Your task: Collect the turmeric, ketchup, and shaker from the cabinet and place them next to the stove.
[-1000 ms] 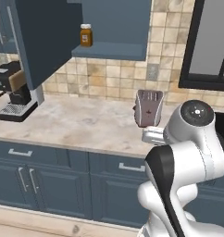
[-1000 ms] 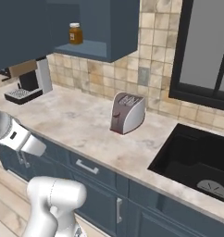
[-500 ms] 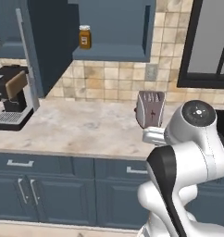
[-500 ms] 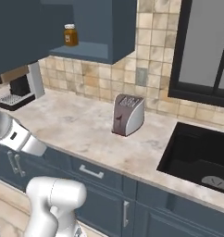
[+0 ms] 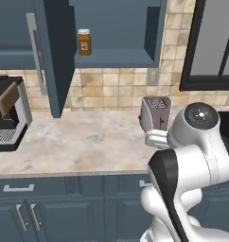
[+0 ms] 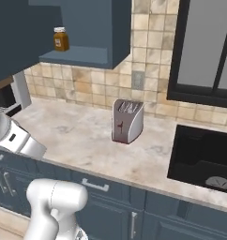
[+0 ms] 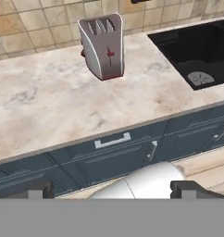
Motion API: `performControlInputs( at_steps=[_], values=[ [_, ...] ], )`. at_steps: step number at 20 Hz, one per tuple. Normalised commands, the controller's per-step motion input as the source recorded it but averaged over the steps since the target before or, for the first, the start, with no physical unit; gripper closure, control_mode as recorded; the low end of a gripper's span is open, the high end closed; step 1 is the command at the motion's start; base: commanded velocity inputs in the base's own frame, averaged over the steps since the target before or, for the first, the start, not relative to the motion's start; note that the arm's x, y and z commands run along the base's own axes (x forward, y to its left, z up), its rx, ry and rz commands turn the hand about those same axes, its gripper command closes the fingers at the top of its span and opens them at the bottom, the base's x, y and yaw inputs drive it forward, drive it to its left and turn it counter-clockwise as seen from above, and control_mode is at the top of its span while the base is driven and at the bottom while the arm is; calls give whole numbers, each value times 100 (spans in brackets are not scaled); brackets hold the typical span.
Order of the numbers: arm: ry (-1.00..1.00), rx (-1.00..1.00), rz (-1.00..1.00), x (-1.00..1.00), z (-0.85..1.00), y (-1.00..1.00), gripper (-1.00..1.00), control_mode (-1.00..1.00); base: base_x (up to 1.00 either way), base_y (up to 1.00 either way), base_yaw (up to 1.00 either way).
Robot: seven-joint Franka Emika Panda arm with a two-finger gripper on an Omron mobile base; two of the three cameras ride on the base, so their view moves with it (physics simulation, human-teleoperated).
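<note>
The turmeric [image 5: 84, 41] is a small orange-brown jar with a pale lid. It stands alone on the bottom shelf of the open cabinet [image 5: 117, 56], also seen as the turmeric [image 6: 61, 39] on the cabinet [image 6: 82, 54] shelf. The cabinet door [image 5: 55, 56] is swung out, and its long grey handle [image 5: 34, 52] is on the left. My gripper [image 7: 112, 190] is open, its fingertips [image 7: 33, 190] wide apart with nothing between them. It is held low over the counter edge, far below the jar. The ketchup, the shaker and the stove are out of view.
A silver toaster [image 5: 156, 116] [image 6: 127, 121] [image 7: 103, 45] stands mid-counter below the cabinet. A black sink [image 6: 204, 152] [image 7: 202, 44] is sunk into the counter on the right. A coffee machine [image 5: 7, 113] sits at the left. Drawers [image 7: 111, 141] run under the counter edge.
The whole picture has shifted and turned a little, so the base has moved. The jar and the toaster keep their places, and the gripper stays open.
</note>
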Motion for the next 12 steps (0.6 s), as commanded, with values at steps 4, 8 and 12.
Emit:
performControlInputs(
  at_steps=[4, 8, 12],
  values=[
    [0, 0, 0, 0, 0, 0, -100, 100, 68, 17, -18],
    [0, 0, 0, 0, 0, 0, -100, 100, 74, 23, -14],
    [0, 0, 0, 0, 0, 0, -100, 100, 77, 22, -9]
  ],
)
